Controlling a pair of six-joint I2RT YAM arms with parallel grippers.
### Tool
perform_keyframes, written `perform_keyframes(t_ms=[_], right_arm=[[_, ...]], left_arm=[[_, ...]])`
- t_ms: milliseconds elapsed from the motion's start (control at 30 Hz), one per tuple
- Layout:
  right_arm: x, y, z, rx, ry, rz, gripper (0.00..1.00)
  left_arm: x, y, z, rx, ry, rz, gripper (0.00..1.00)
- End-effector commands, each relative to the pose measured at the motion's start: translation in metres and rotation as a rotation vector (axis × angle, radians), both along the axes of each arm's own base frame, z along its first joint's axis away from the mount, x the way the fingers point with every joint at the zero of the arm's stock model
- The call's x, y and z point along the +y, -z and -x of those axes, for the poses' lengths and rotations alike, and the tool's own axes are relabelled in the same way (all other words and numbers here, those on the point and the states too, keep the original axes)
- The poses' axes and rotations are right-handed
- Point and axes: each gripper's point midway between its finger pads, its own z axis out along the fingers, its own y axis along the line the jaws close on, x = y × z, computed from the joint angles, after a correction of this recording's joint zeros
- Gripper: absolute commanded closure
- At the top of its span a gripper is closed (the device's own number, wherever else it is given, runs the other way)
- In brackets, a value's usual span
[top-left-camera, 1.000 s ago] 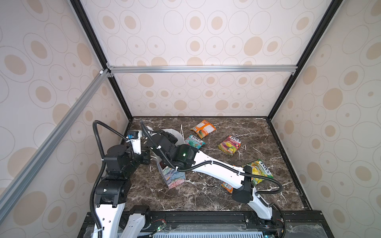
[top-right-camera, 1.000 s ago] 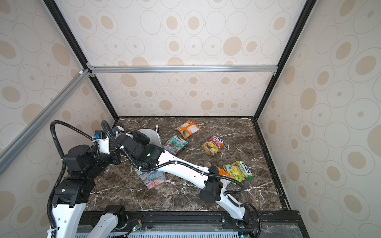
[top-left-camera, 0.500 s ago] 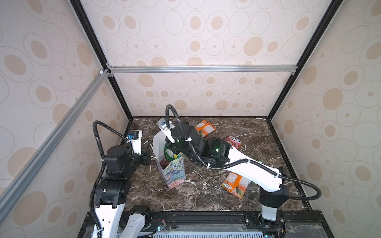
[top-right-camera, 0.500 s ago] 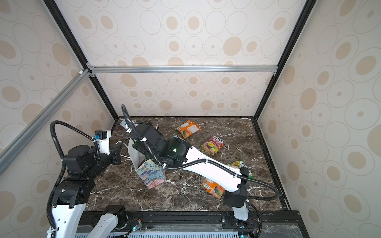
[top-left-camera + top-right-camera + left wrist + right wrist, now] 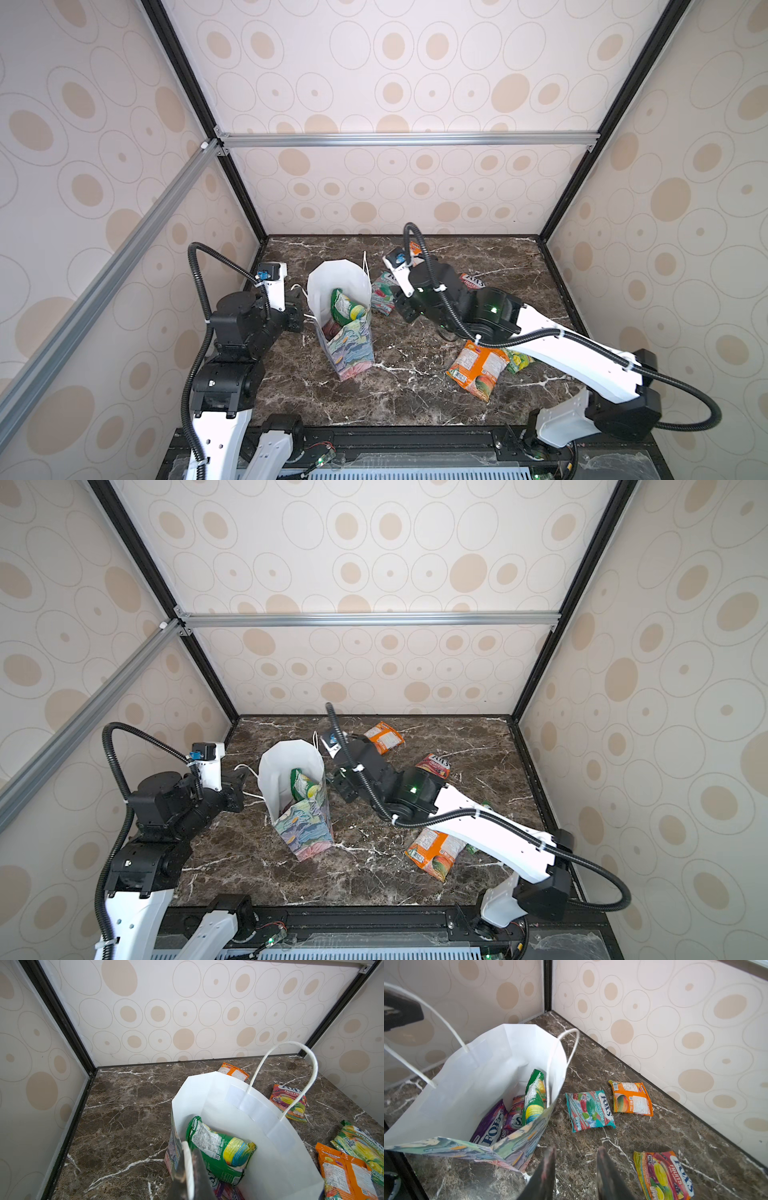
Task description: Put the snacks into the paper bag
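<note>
The left claw (image 5: 189,1148) is pinched fully closed on one white cord handle (image 5: 189,1174) of the paper bag (image 5: 353,353). The twisted cord runs up between its two dark fingers. The right claw (image 5: 575,1172) is partly open, with a clear gap between its two dark, scuffed fingers. It holds nothing and hangs over bare table just beside the bag's printed side.

The bag stands upright, left of centre on the table (image 5: 415,399), with its mouth wide open. It is tall and narrow, made of stiff matte paper. The inside is plain white; the outside has a pastel brush-stroke print in blue, green and pink. Its other handle (image 5: 291,1042) arches up in a free loop.

Inside the bag, a crinkled, glossy green packet (image 5: 218,1153) leans on edge against the wall. Beside it, lower down, are a purple packet (image 5: 492,1126) and a berry-coloured packet (image 5: 515,1115).

More snacks lie flat on the table, all shiny plastic pillows with crimped ends. A teal packet (image 5: 589,1109) lies just beside the bag. An orange packet (image 5: 631,1099) lies beyond it, near the back wall, and a red-and-yellow packet (image 5: 662,1176) marked "Fruits" is to the right. Toward the front right, a second orange packet (image 5: 478,368) touches a green-and-yellow packet (image 5: 359,1145).

The table looks like dark brown polished marble with white veins.
</note>
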Motion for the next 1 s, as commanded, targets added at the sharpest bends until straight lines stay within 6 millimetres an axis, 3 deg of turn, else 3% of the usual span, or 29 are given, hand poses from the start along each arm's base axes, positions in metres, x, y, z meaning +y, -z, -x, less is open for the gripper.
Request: perform_keyframes(t_ms=[0, 233, 733, 967], right_arm=[[-0.028, 0.001, 0.003, 0.058, 0.081, -0.093, 0.65], [-0.08, 0.036, 0.001, 0.117, 0.22, -0.039, 0.65], [-0.17, 0.119, 0.003, 0.319, 0.443, -0.016, 0.6], [-0.183, 0.147, -0.002, 0.4, 0.473, -0.023, 0.59]], left_arm=[[-0.001, -0.01, 0.0, -0.022, 0.01, -0.011, 1.0], [-0.002, -0.006, -0.002, -0.013, 0.01, -0.011, 1.0], [-0.001, -0.004, -0.004, -0.01, 0.007, -0.014, 1.0], [-0.001, -0.003, -0.004, -0.009, 0.006, -0.013, 0.99]])
